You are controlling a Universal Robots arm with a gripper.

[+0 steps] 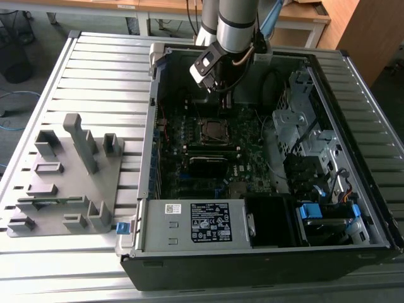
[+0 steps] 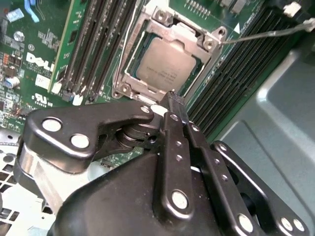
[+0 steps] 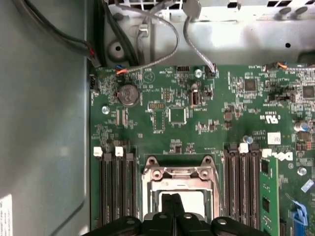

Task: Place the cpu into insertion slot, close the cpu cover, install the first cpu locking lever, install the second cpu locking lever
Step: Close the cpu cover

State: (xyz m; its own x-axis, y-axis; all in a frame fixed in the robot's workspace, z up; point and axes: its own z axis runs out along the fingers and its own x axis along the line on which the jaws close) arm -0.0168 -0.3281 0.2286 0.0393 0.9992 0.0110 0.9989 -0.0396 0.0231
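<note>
Gripper: the black two-fingered gripper (image 2: 173,98) has its fingers pressed together with nothing between them.

Task items: the small flat square cpu with a greyish-silver metal top (image 2: 165,66) lies seated in the insertion slot, a square dark socket with a thin metal rim (image 1: 203,129), on the green circuit board (image 3: 167,98). The cpu cover, a thin square silver metal frame with a cut-out centre (image 2: 189,30), lies flat over the chip.

Governing relation: in the exterior view the gripper stands on the far side of the socket, which lies just beside it towards the near side. In both wrist views the fingertips point at the socket's nearer edge, close above it; contact cannot be confirmed.

Lever: a thin silver wire lever (image 2: 266,33) runs from a socket corner, its long axis crossing the long black memory slots (image 2: 236,64). It appears unlatched.

Clearances: memory slots flank the socket on both sides. The grey case wall (image 2: 275,123) stands beyond one bank. Room above the socket appears open.
</note>
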